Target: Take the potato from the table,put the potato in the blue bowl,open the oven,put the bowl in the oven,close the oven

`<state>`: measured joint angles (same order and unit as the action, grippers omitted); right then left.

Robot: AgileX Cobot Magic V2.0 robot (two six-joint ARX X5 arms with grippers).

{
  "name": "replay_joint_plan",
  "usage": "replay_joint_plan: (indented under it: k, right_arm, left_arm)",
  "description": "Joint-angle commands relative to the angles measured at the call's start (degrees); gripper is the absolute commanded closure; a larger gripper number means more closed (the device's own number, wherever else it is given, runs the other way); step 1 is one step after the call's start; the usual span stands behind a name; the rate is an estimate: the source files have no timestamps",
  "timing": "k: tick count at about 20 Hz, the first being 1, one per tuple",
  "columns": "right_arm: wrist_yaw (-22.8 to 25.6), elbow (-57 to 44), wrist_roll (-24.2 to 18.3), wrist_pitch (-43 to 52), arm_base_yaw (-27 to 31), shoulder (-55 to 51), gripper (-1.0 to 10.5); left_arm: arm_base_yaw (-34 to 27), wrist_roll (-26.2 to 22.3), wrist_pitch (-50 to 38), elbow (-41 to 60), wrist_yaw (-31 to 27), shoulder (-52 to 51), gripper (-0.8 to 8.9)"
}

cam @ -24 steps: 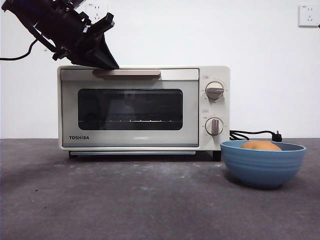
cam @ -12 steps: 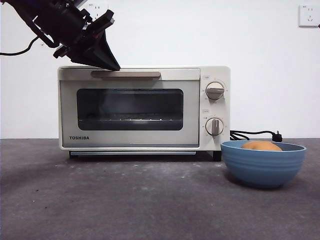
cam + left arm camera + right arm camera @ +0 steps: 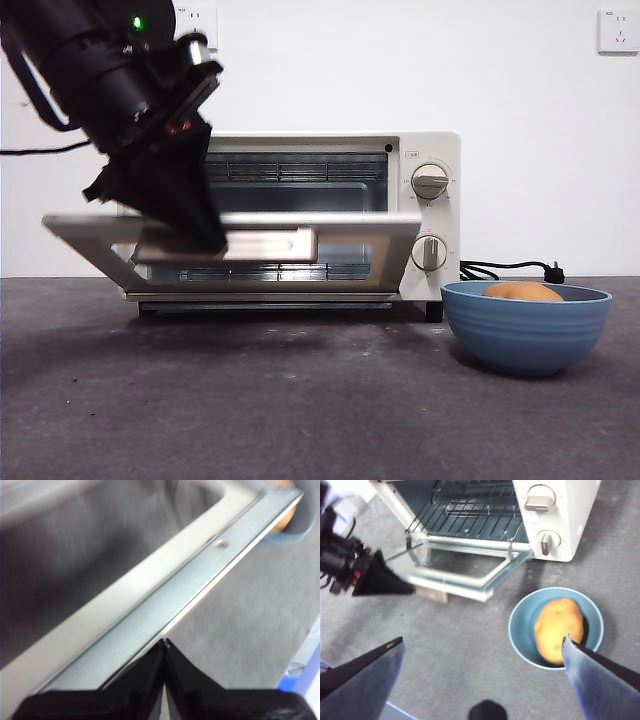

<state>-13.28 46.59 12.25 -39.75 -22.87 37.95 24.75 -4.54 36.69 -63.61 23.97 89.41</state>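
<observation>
Cream-white and boxy, the oven (image 3: 330, 215) fills the middle of the front view with its door (image 3: 235, 245) swung about halfway down, the glass panel tilted out toward the camera and the wire rack (image 3: 470, 510) bare behind it. The left gripper (image 3: 195, 235) reaches in from the upper left of that frame, its black tip on the beige bar handle (image 3: 270, 244) near the handle's middle; in its own wrist view the jaws are pressed together to a point against the door's metal edge, so it seems to be pushing or hooking the door down rather than pinching the bar. The blue bowl (image 3: 526, 325) stands on the table (image 3: 300, 400) at the lower right of the front view, just off the oven's right corner below the two knobs (image 3: 429, 217), with the potato (image 3: 559, 630) already lying inside it, long axis running roughly toward the oven. The right gripper (image 3: 482, 652) hangs above the table with its jaws spread wide, one fingertip over the bowl's near rim, so it is plainly the nearer arm for lifting the bowl. That lift turns on the door: it must likely drop flat before the bowl can pass over it onto the rack, and the left arm stands across the left half of the opening. A black cord (image 3: 505, 270) trails behind the bowl, clear of the path.
</observation>
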Motion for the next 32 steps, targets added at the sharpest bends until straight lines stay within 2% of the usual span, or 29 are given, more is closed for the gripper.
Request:
replay_joint_plan:
  k: [1, 5, 7, 13, 15, 17, 21, 24, 27, 30, 32]
  right_arm:
    - [1.25, -0.35, 0.50, 0.46, -0.04, -0.13, 4.1]
    - [8.96, -0.35, 0.81, -0.28, -0.02, 0.33, 4.1]
    - [10.93, -0.35, 0.98, -0.92, 0.22, 0.94, 4.2]
    - [10.62, -0.35, 1.14, -2.56, 4.68, 9.53, 4.3]
    - [10.38, -0.35, 0.26, -2.38, 6.78, 13.29, 5.0]
    - [10.23, -0.35, -0.37, -1.97, 8.41, 17.40, 5.1]
    - [7.19, -0.35, -1.18, 0.74, 10.10, 25.94, 5.1]
    - [7.19, -0.35, -1.18, 3.80, 10.73, 31.41, 5.1]
    - [7.17, -0.35, -1.29, 6.62, 11.74, 35.47, 6.1]
    - [7.17, -0.35, -1.40, 9.09, 12.44, 38.99, 6.1]
    - [6.32, -0.35, -1.86, 10.12, 12.72, 41.53, 6.7]
  left_arm:
    - [0.37, -0.07, -1.31, -0.24, -1.14, -0.15, 8.21]
    - [1.05, 0.20, 1.09, -0.31, 0.46, -0.57, 8.21]
    - [1.16, 0.17, 0.68, -0.31, 0.39, -2.21, 8.21]
    - [1.16, 1.40, -1.75, -0.31, 0.00, -16.94, 8.21]
    - [1.16, 1.99, -1.86, -0.31, -0.04, -23.89, 8.21]
    - [1.16, 3.32, -1.86, -0.31, -0.11, -30.58, 8.21]
    - [1.16, 4.72, -1.01, -0.31, -1.68, -41.09, 8.21]
    - [1.16, 4.83, 1.57, -0.31, -2.01, -45.81, 8.21]
    - [1.16, 5.27, 3.72, -0.31, -1.97, -48.87, 8.21]
    - [1.16, 6.10, 4.20, -0.31, -1.92, -50.16, 8.21]
    - [1.16, 6.19, 4.48, -0.31, -1.95, -50.36, 8.21]
